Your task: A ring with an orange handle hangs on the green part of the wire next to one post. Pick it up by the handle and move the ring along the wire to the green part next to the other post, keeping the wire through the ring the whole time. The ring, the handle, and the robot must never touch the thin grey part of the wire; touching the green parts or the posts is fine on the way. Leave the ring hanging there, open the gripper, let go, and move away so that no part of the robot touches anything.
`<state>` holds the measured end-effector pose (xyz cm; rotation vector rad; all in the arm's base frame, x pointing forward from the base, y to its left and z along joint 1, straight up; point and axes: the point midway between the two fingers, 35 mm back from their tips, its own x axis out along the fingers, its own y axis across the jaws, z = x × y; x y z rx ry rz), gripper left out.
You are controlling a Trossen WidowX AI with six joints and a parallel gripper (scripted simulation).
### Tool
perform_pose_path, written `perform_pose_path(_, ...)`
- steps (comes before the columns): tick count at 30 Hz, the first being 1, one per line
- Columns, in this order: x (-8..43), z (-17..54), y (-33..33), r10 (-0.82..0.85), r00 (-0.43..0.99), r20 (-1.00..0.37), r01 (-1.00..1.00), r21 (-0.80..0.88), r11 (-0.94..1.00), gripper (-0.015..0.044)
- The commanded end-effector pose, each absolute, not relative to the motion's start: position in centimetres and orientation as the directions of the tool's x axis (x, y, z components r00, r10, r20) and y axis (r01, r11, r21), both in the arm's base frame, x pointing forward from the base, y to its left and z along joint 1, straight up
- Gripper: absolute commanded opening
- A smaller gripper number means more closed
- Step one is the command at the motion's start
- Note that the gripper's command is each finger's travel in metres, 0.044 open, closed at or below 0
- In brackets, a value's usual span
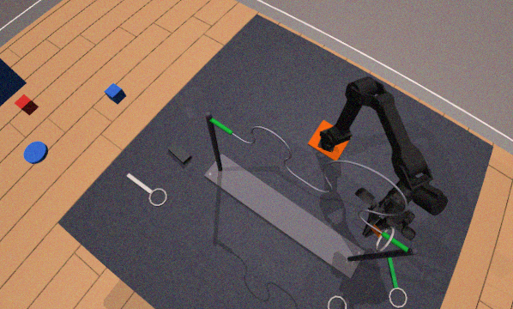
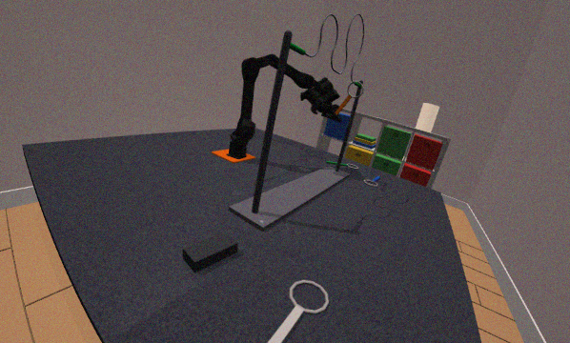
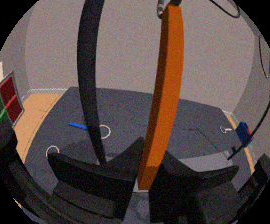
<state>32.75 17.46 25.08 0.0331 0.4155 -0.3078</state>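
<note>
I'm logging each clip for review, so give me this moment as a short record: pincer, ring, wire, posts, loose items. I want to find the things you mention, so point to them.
pincer: closed on the orange bar-shaped handle (image 1: 376, 231) (image 2: 343, 104) (image 3: 170, 90)
ring: pale thin ring (image 1: 379, 246) (image 2: 348, 93), around the green sleeve (image 1: 400, 245) of the wire at the post nearer the pincer
wire: thin grey, curvy (image 1: 301, 177) (image 2: 337, 35), green at both ends
posts: two, black, upright, on a flat grey base plate (image 1: 278, 210) (image 2: 290, 192)
loose items: white-handled ring (image 1: 140, 183) (image 2: 287, 324); flat black block (image 1: 179, 154) (image 2: 210, 252)

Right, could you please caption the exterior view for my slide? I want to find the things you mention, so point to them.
The gripper (image 1: 374, 232) (image 2: 338, 115) (image 3: 144, 141) grips the ring's orange handle (image 1: 376, 230) (image 2: 343, 104) (image 3: 170, 90) near the far post (image 1: 378, 256) (image 2: 349, 129) (image 3: 87, 65).
</note>
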Motion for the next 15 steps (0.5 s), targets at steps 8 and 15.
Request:
perform_pose_path(8,32.76,25.02,17.45,-0.290,0.869,-0.401,0.305,-0.027,0.952,-0.0150)
perform_pose_path(15,32.75,25.06,17.46,-0.288,0.869,-0.402,0.301,-0.031,0.953,0.0034)
